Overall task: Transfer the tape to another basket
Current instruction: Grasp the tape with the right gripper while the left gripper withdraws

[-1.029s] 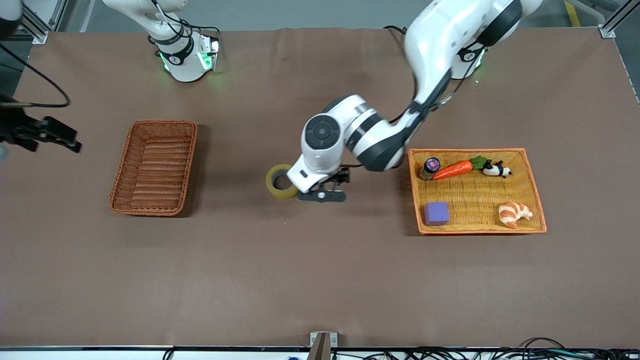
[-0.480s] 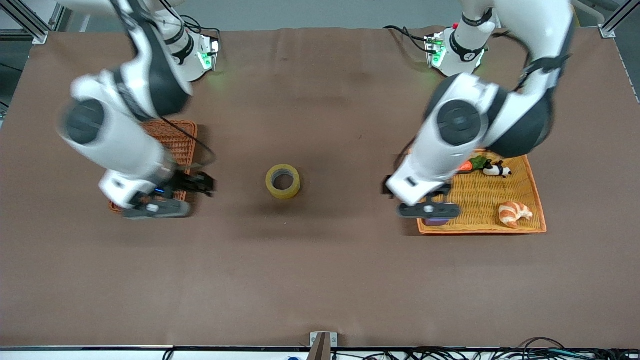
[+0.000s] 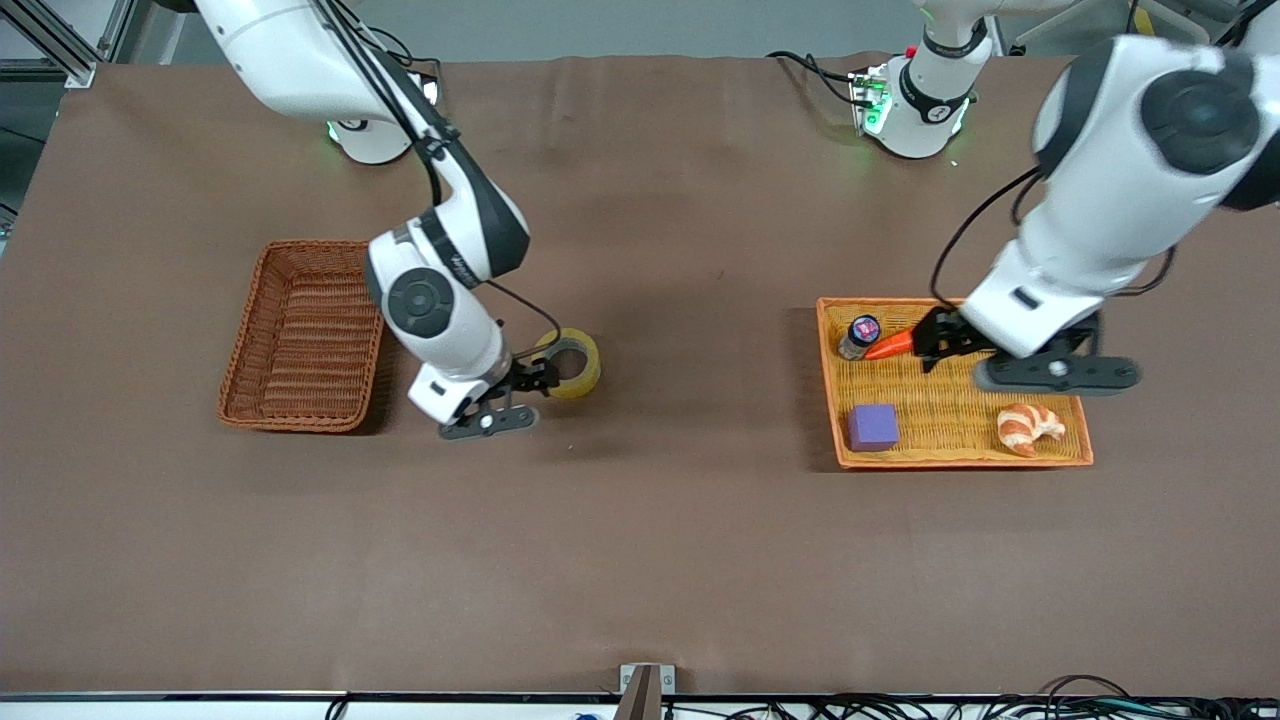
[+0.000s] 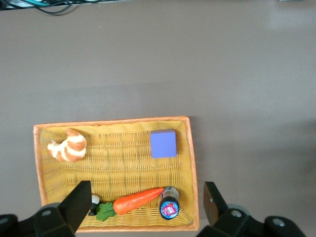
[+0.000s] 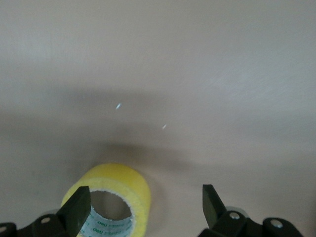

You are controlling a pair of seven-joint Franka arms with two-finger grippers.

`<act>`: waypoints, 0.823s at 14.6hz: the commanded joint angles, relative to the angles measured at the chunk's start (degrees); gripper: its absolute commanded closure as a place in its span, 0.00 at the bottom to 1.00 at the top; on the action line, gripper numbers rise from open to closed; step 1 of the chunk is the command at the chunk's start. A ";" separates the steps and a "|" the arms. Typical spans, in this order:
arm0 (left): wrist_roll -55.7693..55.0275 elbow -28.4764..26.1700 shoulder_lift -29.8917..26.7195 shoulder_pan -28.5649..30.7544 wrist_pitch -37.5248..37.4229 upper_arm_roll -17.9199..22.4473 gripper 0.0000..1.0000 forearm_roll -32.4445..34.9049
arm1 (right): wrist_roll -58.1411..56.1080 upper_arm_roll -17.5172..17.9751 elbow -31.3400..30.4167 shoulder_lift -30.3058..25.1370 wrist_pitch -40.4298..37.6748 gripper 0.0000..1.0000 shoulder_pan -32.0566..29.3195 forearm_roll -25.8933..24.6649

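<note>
- While the dark reddish-brown wicker basket [image 3: 307,335] sat empty at the right arm's end of the table, nothing held the tape yet.
- Just beside that basket, toward the table's middle, the right gripper [image 3: 520,392] hung low with its fingers spread wide and nothing between them.
- The packing tape roll [image 3: 567,362] lay flat on the table, touching nothing in the baskets, just past the right gripper's fingertips toward the left arm's end; in the right wrist view the roll [image 5: 109,202] sat off-centre, under one finger rather than between the two.
- Being a ring, the roll had no long axis; its hole faced up, so a pinch across the wall or the whole ring looked possible.
- The right arm was clearly the nearer one.
- Well apart, the left gripper [image 3: 1010,358] was moving with fingers spread and empty over the lighter orange-yellow tray basket [image 3: 1078,432].
</note>
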 commanded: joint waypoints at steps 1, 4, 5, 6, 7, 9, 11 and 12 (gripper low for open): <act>2.32 -2.76 -4.44 3.04 -1.57 2.12 0.00 -6.19 | 0.98 0.47 -5.52 -1.46 2.96 0.00 1.59 -0.25; 5.31 -2.67 -7.16 0.60 -2.64 8.80 0.00 -7.53 | 0.98 0.47 -8.95 -1.37 7.00 0.00 2.65 -0.34; 6.36 -2.67 -8.13 -0.37 -4.21 10.64 0.00 -7.53 | 1.16 0.39 -9.22 -0.85 7.79 0.00 3.00 -0.34; 7.59 -2.41 -8.49 -1.51 -5.27 12.40 0.00 -7.53 | 1.85 0.39 -9.22 -0.06 7.89 0.00 3.43 -0.34; 8.47 -2.06 -8.84 -2.92 -6.84 14.50 0.00 -7.45 | 2.30 0.39 -9.31 0.29 7.98 0.00 3.79 -0.77; 11.01 -1.44 -8.93 -4.07 -9.05 16.63 0.00 -7.27 | 3.35 0.39 -9.31 1.17 7.98 0.00 4.75 -1.56; 12.70 -0.12 -8.67 -3.98 -9.93 16.72 0.00 -7.36 | 4.14 0.39 -9.31 1.87 8.33 0.00 5.02 -1.92; 13.05 0.05 -8.58 -3.98 -10.89 16.72 0.00 -7.10 | 4.41 0.39 -9.31 2.31 9.03 0.01 5.02 -2.01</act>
